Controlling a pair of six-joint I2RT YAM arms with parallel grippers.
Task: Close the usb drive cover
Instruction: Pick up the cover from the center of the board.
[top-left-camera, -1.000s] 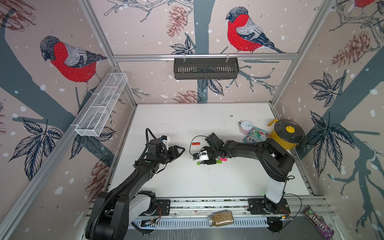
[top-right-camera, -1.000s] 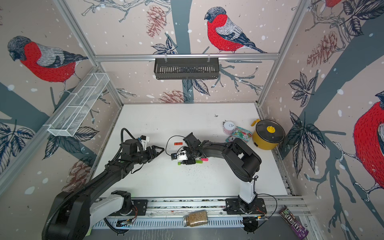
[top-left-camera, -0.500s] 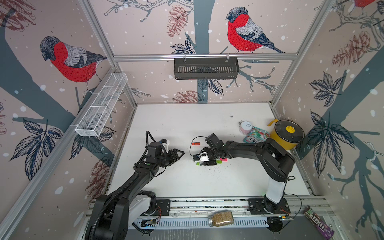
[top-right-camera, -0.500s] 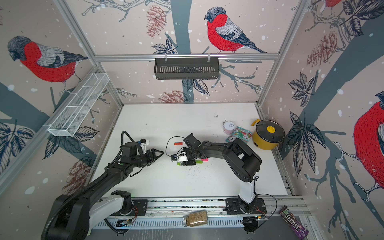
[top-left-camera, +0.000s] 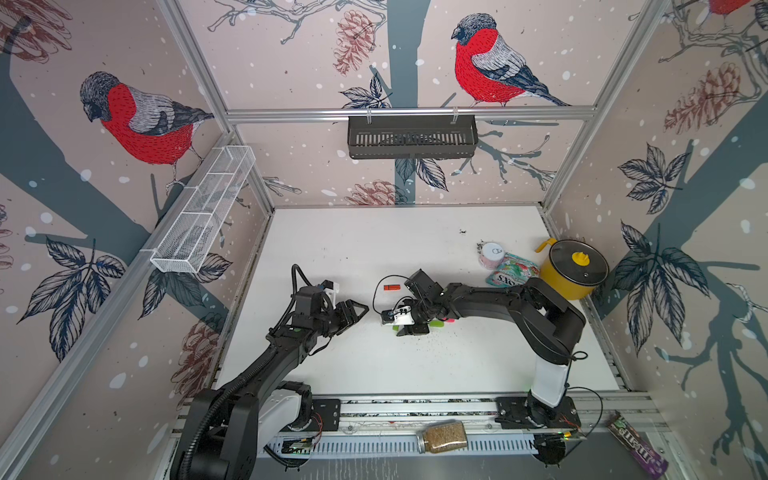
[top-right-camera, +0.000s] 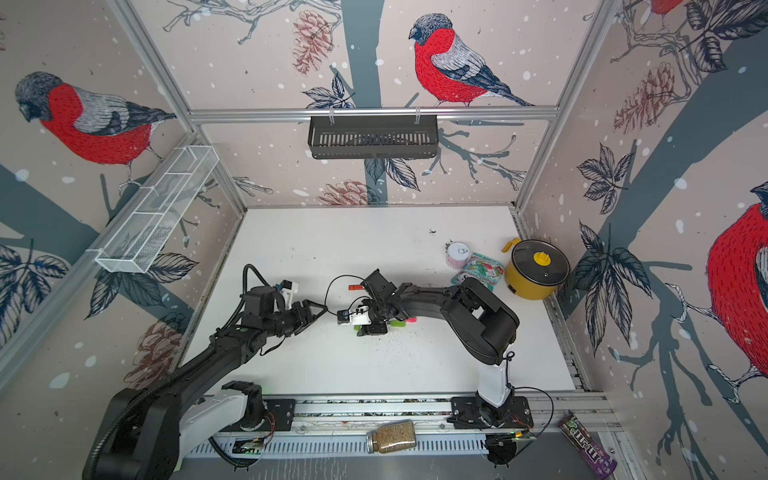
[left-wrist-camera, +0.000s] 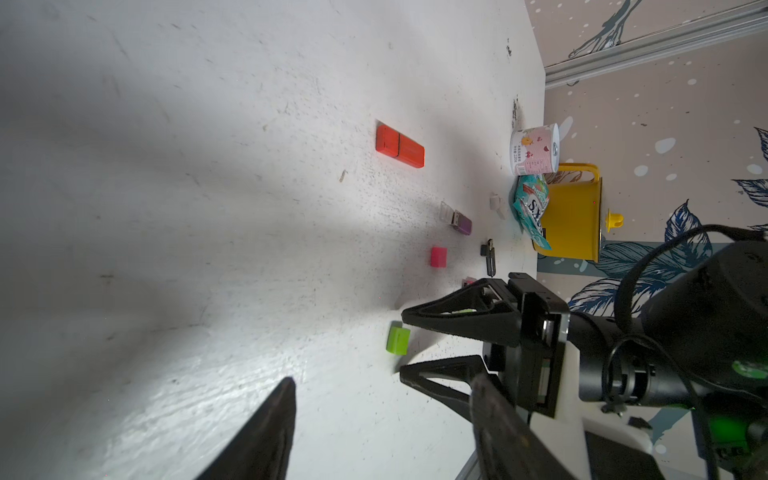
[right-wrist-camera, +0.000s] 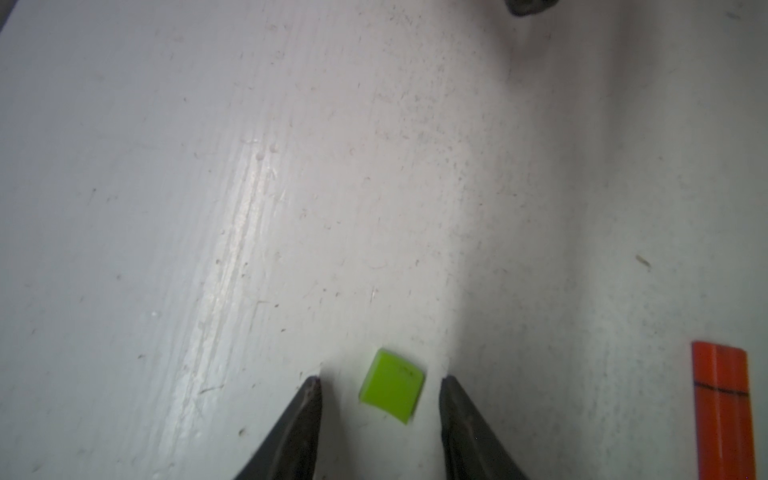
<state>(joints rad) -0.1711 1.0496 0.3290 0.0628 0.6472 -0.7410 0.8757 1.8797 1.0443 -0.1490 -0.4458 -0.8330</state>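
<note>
the right gripper (right-wrist-camera: 381, 384) holds its jaws apart astride the green cap (right-wrist-camera: 392, 386), not touching it, while the left gripper (top-left-camera: 358, 309) at its 9 o'clock gapes empty.

Both top views are evenly lit and sharp. The wide lens bows the frame rails outward toward the edges. The white table (top-left-camera: 415, 241) is bright, and I see only soft, diffuse shadows under the two arms. In the left wrist view a bright patch sits mid-table, one side falls into grey shade, and a streaky sheen runs over the surface near the camera. The left gripper (left-wrist-camera: 384, 378) is a dark, blurred shape in the foreground. The right wrist view is softer overall, with a pale glare streak down the tabletop. The green cap (right-wrist-camera: 392, 386) is fairly crisp, the right gripper (right-wrist-camera: 380, 379) is out of focus, and the corners are dimmer.
</note>
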